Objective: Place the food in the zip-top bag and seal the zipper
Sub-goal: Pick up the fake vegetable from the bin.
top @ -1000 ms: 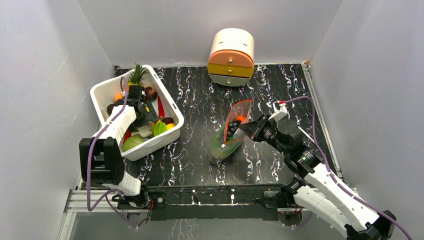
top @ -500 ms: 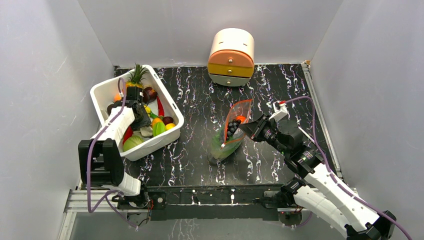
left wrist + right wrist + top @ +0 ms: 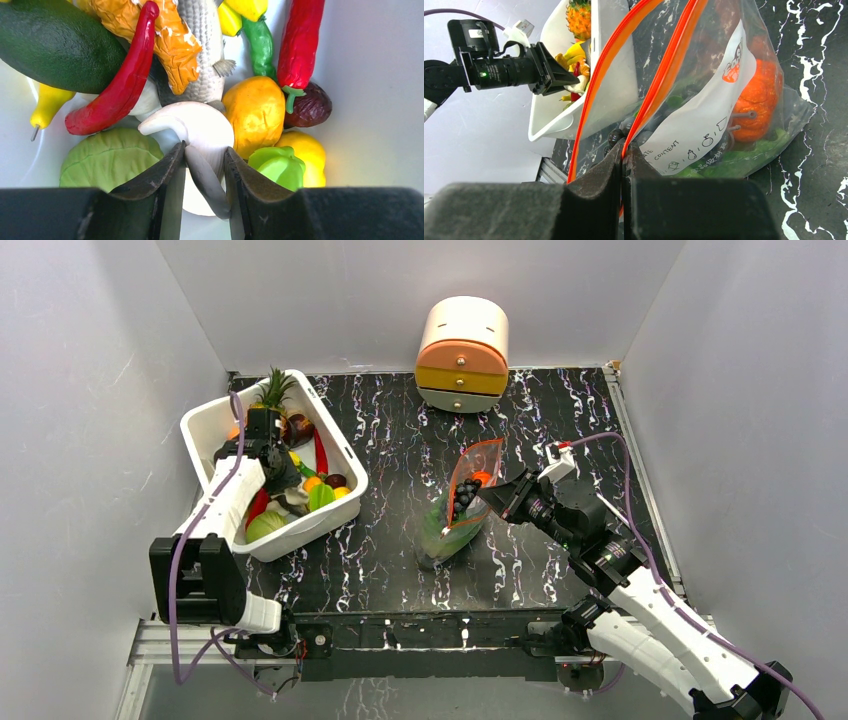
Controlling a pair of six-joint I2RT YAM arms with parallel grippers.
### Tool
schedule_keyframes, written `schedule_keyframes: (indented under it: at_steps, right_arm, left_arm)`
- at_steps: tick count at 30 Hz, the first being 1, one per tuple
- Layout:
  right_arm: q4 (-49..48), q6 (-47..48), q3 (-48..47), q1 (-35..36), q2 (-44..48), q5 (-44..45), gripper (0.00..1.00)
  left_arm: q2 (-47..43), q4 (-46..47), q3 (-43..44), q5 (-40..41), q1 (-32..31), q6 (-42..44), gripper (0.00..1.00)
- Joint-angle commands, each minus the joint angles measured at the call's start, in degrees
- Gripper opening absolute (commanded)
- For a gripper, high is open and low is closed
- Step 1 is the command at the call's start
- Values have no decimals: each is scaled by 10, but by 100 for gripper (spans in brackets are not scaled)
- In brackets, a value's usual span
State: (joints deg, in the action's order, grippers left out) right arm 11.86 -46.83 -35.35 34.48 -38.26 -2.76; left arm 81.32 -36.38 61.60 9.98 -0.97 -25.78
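Gripping a white mushroom (image 3: 200, 125) between the left hand's (image 3: 205, 155) narrowed jaws, inside the white tub (image 3: 300, 532) among cabbage (image 3: 110, 157), red chilli (image 3: 120, 80) and fish (image 3: 200, 30). Pinching the zipper (image 3: 669, 70) with the fully closed right hand (image 3: 624, 150), propping up the zip-top bag (image 3: 704, 130) with grapes (image 3: 465, 495) and orange fruit (image 3: 756, 105) inside.

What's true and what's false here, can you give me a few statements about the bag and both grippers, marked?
The right gripper pinches the zip-top bag by its zipper. True.
The zipper is sealed. False: its two strips stand apart, mouth open.
The left gripper hovers above the bag. False: it is inside the white tub, jaws gripping a white mushroom.
The bag holds dark grapes. True.
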Motion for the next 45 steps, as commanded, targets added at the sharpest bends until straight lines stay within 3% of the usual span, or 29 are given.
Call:
schedule_keyframes:
  at_steps: [1, 6, 10, 23, 34, 41, 45]
  right_arm:
    - [-35, 4, -12, 0, 6, 4, 0]
    - [-32, 6, -15, 0, 12, 10, 0]
    - [-31, 6, -15, 0, 14, 10, 0]
    - [-31, 10, -22, -1, 9, 2, 0]
    - [2, 90, -82, 0, -25, -42, 0]
    - [-52, 77, -84, 0, -55, -100, 0]
    - [-69, 77, -79, 0, -68, -109, 0]
  left_arm:
    - [-27, -20, 34, -1, -2, -1, 22]
    - [-47, -26, 41, -7, -2, 2, 14]
    - [-56, -28, 50, -12, -2, 6, 0]
    - [-98, -64, 117, -68, -2, 10, 0]
    - [-134, -7, 147, -307, -3, 16, 1]
    - [-155, 88, 143, -473, -15, -23, 3]
    - [-166, 156, 121, -523, -40, -48, 4]
